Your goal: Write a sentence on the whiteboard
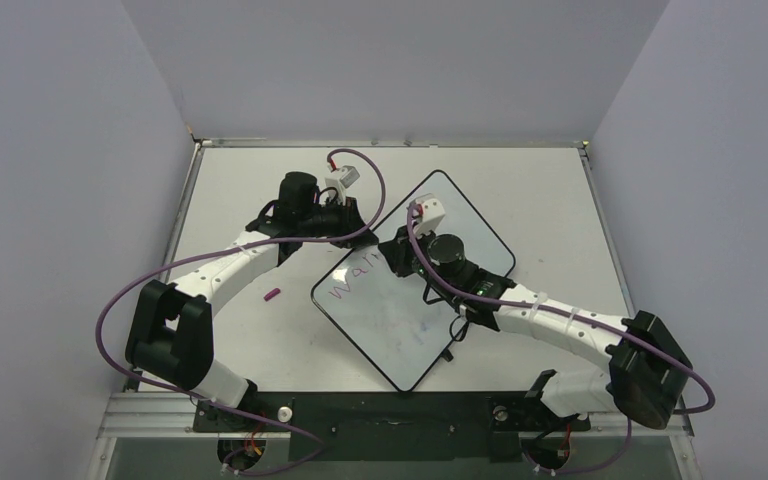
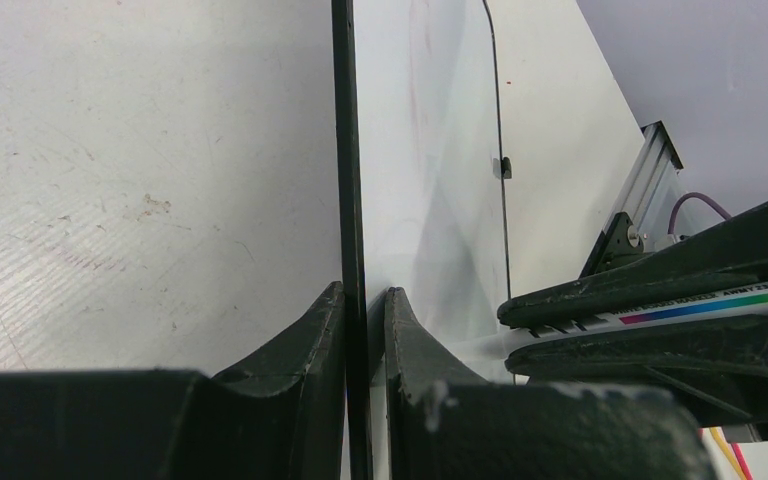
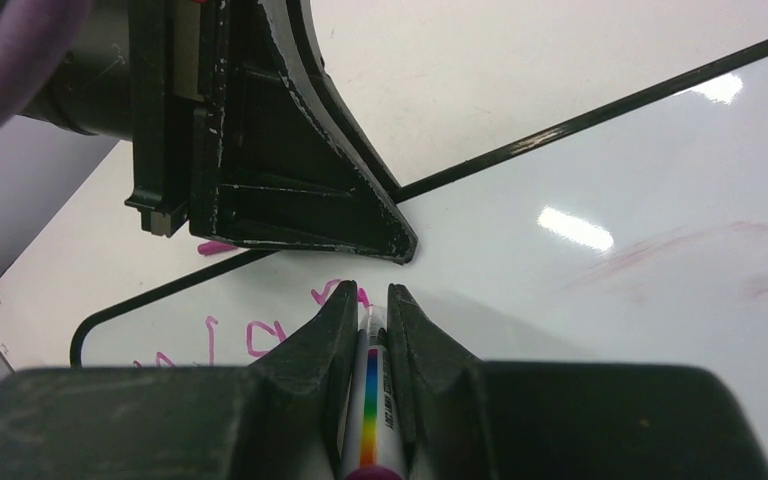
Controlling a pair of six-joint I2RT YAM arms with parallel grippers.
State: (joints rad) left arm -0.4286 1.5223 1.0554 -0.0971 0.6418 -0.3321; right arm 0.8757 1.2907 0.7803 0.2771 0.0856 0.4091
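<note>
The whiteboard (image 1: 400,335) lies turned like a diamond in the middle of the table. Pink letters of the sentence (image 1: 355,281), reading about "Warm", run along its upper-left part. My left gripper (image 1: 356,226) is shut on the board's upper-left black rim (image 2: 344,150), one finger on each side (image 2: 357,300). My right gripper (image 1: 400,256) is shut on a white marker with a rainbow stripe (image 3: 371,400), its tip on the board just after the last pink letter (image 3: 332,292). The right gripper (image 3: 368,298) sits close beside a left finger (image 3: 300,170).
A small pink marker cap (image 1: 273,295) lies on the off-white tabletop (image 1: 530,190) left of the board. Grey walls enclose three sides. Purple cables loop over both arms. Faint old smudges (image 3: 660,250) mark the board's surface.
</note>
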